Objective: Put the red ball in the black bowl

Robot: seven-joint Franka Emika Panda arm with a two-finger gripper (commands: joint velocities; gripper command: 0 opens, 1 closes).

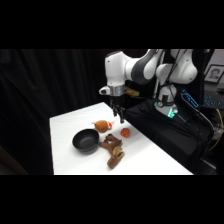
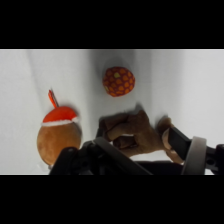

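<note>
1 red ball (image 2: 119,81) | round, yellow-dotted | black bowl (image 1: 86,140) glossy | jaws open

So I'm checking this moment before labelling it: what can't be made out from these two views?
- Gripper: side view shows the fingers apart; in the wrist view the bottom edge cuts it off.
- Round glossy black bowl: outside the wrist view.
- Brown plush toy: partly hidden by the black linkage in the wrist view.
- Small red ball: surface pattern too small in the side view.
</note>
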